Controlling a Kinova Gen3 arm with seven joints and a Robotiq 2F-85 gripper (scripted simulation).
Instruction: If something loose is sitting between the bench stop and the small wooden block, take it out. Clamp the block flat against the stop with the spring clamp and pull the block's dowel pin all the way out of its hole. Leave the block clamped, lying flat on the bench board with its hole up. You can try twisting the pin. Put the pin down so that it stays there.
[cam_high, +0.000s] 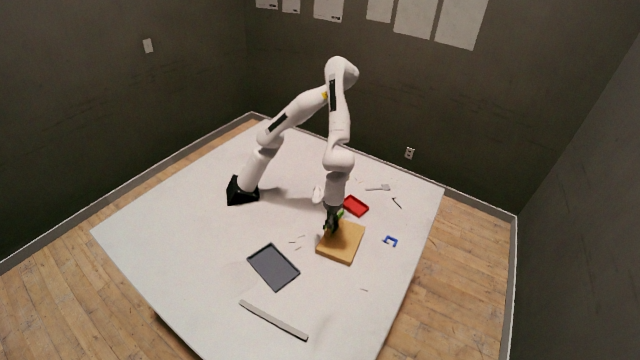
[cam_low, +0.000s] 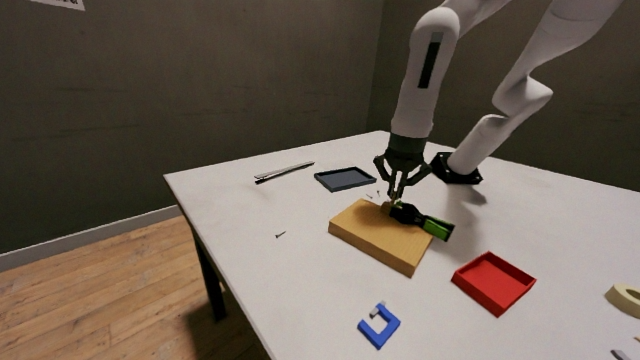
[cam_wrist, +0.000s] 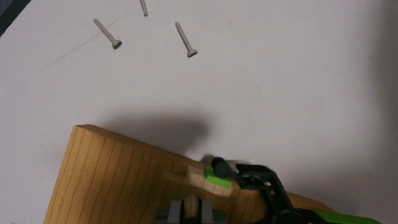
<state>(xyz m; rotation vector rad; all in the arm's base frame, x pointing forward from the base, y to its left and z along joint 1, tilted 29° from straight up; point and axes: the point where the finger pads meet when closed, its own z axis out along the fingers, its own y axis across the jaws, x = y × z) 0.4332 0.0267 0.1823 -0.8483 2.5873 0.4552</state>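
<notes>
Blue bracket (cam_low: 370, 336): lies loose by the worktop edge nearest the exterior camera, well apart from the work and not in its way.
Red tray (cam_low: 475, 296): open and sitting just beyond the bench board's corner; a likely place to lay the pin so it cannot roll off.
Bench board (cam_low: 380, 235): flat on the middle of the worktop, carrying the whole set-up at its far corner.
Spring clamp (cam_low: 422, 220): black body with green handles overhanging the board's edge, and its jaws bite the small wooden block (cam_wrist: 197, 179). This looks meant to hold the block down while the pin is drawn.
Bench stop: I cannot separate it from the board's far edge.
Gripper (cam_low: 395, 197): points straight down over the block, its fingers nearly together around the dowel pin (cam_wrist: 191, 206).
Dowel pin: a pale stub between the grey pads, directly above the block. Whether its tip has left the hole cannot be seen.
Screws (cam_wrist: 185, 39): scattered on the worktop past the board, apart from it.
Grey tray (cam_low: 324, 183): farther on, toward the far-left corner.
Arm base (cam_low: 472, 179): mounted beyond, near the far edge.
</notes>
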